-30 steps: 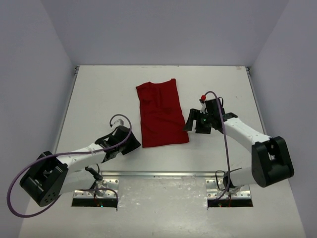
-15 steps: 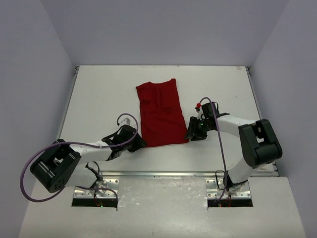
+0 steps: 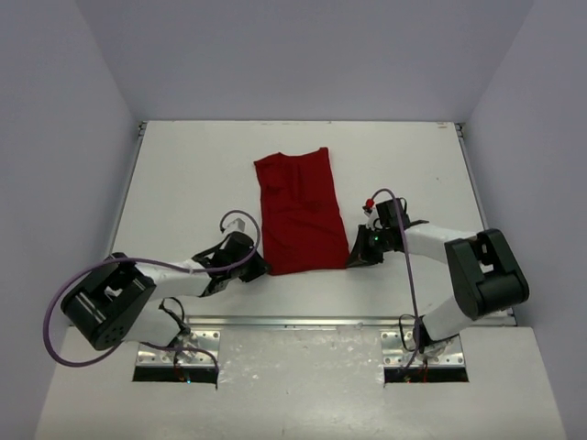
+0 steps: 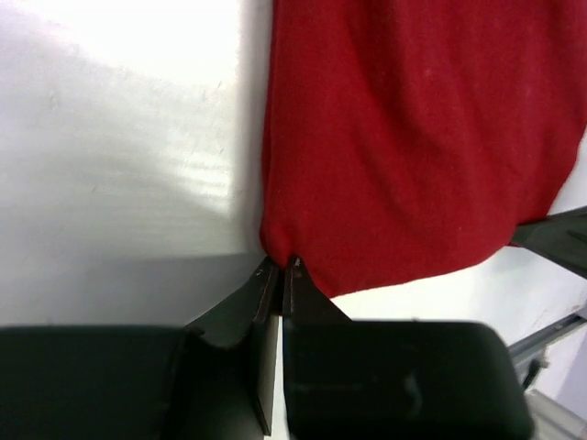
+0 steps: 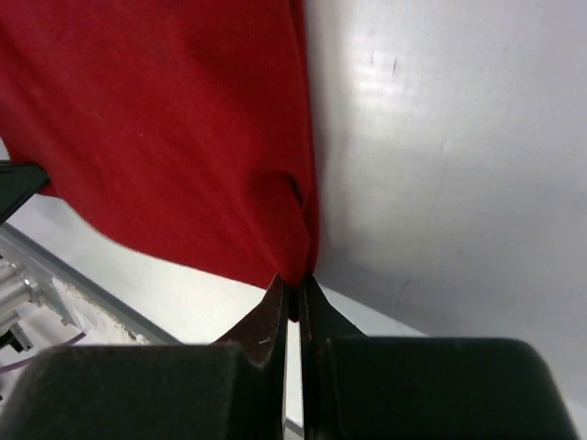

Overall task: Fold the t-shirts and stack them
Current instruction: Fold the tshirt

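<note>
A deep-red t-shirt (image 3: 300, 213) lies folded lengthwise into a long strip in the middle of the white table. My left gripper (image 3: 263, 268) is shut on the near left corner of the t-shirt (image 4: 413, 137), the cloth pinched between its fingertips (image 4: 272, 270). My right gripper (image 3: 352, 259) is shut on the near right corner of the t-shirt (image 5: 165, 119), with a small pucker of cloth at its fingertips (image 5: 307, 286). Both grippers sit low at the table surface on either side of the near hem.
The white table (image 3: 183, 174) has a metal rail (image 3: 303, 322) along its near edge, just behind the arm bases. Grey walls close in the back and both sides.
Both grippers moved inward to the near corners of the t-shirt and closed on them. The near hem has bunched slightly inward.
</note>
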